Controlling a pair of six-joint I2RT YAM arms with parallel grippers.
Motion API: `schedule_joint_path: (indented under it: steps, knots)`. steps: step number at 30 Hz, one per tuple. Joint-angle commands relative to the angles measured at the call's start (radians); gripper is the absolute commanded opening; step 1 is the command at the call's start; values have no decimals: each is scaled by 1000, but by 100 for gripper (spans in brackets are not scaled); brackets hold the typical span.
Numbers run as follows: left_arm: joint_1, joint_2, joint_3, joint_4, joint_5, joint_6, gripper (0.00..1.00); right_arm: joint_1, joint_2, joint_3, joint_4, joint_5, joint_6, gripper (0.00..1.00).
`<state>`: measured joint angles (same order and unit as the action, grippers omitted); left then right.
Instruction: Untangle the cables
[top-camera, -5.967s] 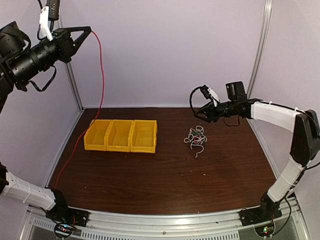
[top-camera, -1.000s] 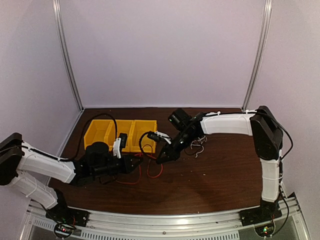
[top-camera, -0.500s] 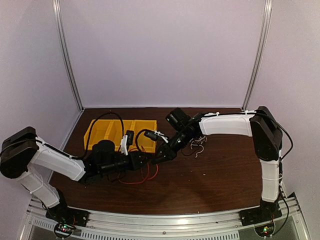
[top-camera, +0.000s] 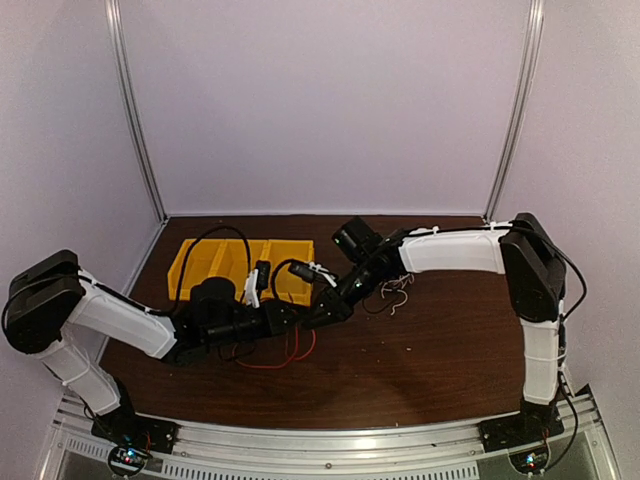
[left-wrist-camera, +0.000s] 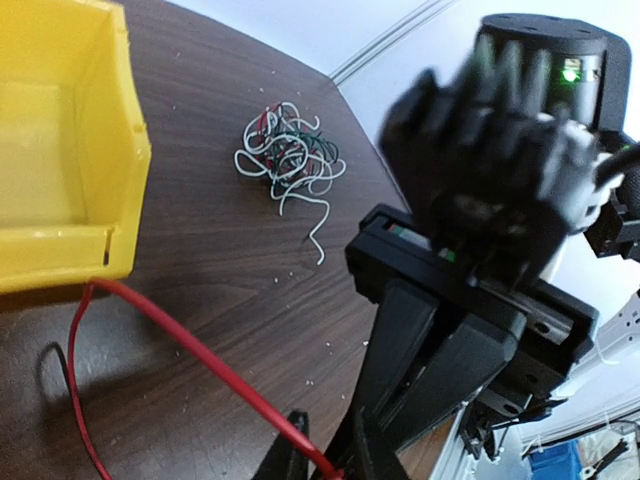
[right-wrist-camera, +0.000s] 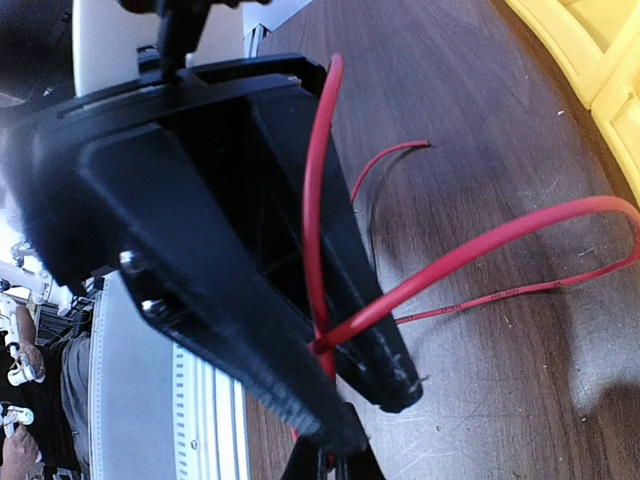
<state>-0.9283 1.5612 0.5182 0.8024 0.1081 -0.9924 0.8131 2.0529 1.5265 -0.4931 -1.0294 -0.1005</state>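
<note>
A tangle of thin white, red, green and black cables (top-camera: 390, 288) (left-wrist-camera: 290, 155) lies on the dark table, right of centre. One long red cable (top-camera: 300, 348) (left-wrist-camera: 190, 345) (right-wrist-camera: 500, 240) is free of it and loops over the table near the bins. My two grippers meet tip to tip over this loop. The right gripper (top-camera: 318, 318) (right-wrist-camera: 335, 468) is shut on the red cable. The left gripper (top-camera: 298, 316) (left-wrist-camera: 330, 455) stands slightly open, with the red cable running loosely between its fingers (right-wrist-camera: 370, 350).
A row of yellow bins (top-camera: 240, 268) (left-wrist-camera: 60, 180) stands just behind the grippers at the left centre. Purple walls with metal posts close in the table. The arms' own thick black cable (top-camera: 215, 245) arches over the bins.
The left gripper has slid right up to the right gripper and its jaws have parted from shut. Seconds ago it held the red cable high at the left.
</note>
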Motion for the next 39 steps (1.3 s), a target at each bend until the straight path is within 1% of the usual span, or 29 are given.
schedule_joint_path:
  steps: [1, 2, 5, 6, 8, 10, 14, 17, 20, 25, 27, 30, 32, 35, 39]
  knots:
    - [8, -42, -56, 83, 9, -31, 5, 4, -65, -24, 71, -7, 6, 0]
    - [7, -48, -63, 96, 10, -26, 0, 2, -68, -30, 75, -3, 7, 0]
    - [8, -60, -65, 96, 7, -14, 0, -5, -68, -36, 76, 6, 2, 1]
    - [9, -64, -65, 99, 9, -5, 0, -5, -68, -35, 73, 8, -3, 4]
    - [14, -80, -63, 91, 13, 14, 0, -4, -68, -24, 30, 7, -38, 18]
    - [36, -117, -46, 30, 28, 42, 0, -15, -82, -14, -31, 9, -93, 29]
    - [108, -251, 46, -247, 31, 175, 0, -106, -195, -68, -73, -11, -159, 45]
    - [176, -348, 134, -452, 30, 268, 0, -211, -272, -127, -84, -44, -183, 49]
    - [251, -426, 226, -602, 34, 360, 0, -317, -341, -207, -73, -38, -199, 49]
    - [361, -483, 325, -712, 24, 498, 0, -443, -439, -317, 3, -28, -195, 50]
    - [410, -484, 358, -731, 36, 540, 0, -474, -458, -342, 1, -23, -212, 50]
    - [491, -472, 380, -714, 81, 585, 0, -508, -470, -378, -24, -22, -256, 50]
    - [574, -445, 381, -675, 161, 592, 0, -522, -486, -414, -19, -24, -270, 50]
    - [667, -386, 367, -589, 294, 603, 0, -540, -523, -468, 4, -15, -280, 50]
    - [749, -274, 350, -432, 476, 540, 0, -550, -573, -521, 33, -10, -268, 50]
